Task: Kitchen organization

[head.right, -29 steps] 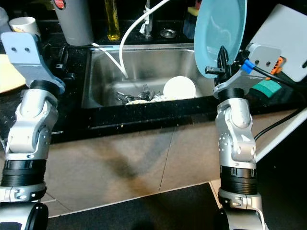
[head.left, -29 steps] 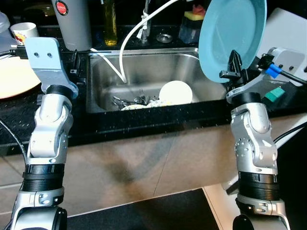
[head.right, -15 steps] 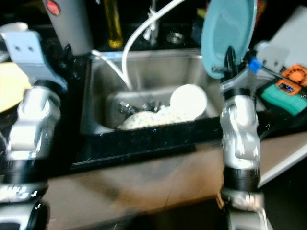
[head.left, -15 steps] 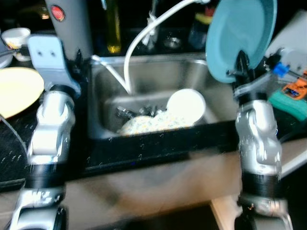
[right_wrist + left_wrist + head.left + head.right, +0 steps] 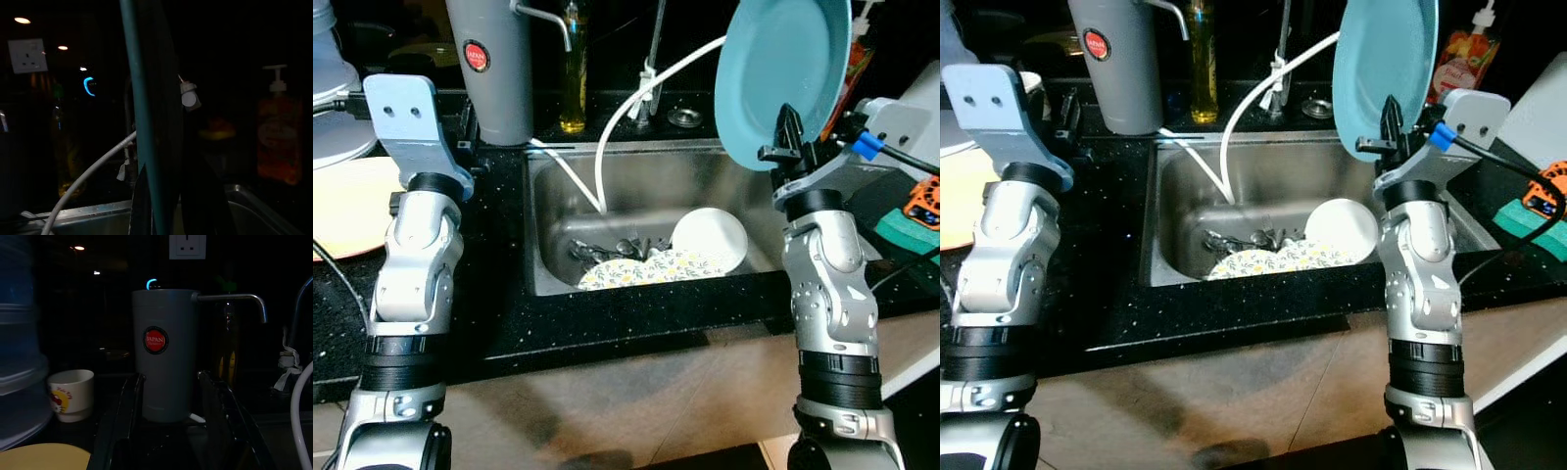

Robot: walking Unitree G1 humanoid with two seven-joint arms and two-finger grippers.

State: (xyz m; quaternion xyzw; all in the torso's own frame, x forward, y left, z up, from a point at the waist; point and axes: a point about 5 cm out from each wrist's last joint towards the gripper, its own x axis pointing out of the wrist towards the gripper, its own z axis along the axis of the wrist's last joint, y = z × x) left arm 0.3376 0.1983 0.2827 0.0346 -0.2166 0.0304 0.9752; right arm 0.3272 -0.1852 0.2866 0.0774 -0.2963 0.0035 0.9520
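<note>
Teal plate (image 5: 783,73) is held upright on edge, clamped at its lower rim by the right gripper (image 5: 790,137) above the sink's (image 5: 558,245) right edge; left gripper (image 5: 168,418) is parted, empty, over the left counter.

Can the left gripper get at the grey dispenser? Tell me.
Probably yes. The left gripper is open and points straight at the grey dispenser on the black counter, with nothing between them in the left wrist view.

Head stereo pair looking down at sink (image 5: 636,186), wrist cameras low, close, facing the dark backsplash, sharing the hose (image 5: 301,406).
</note>
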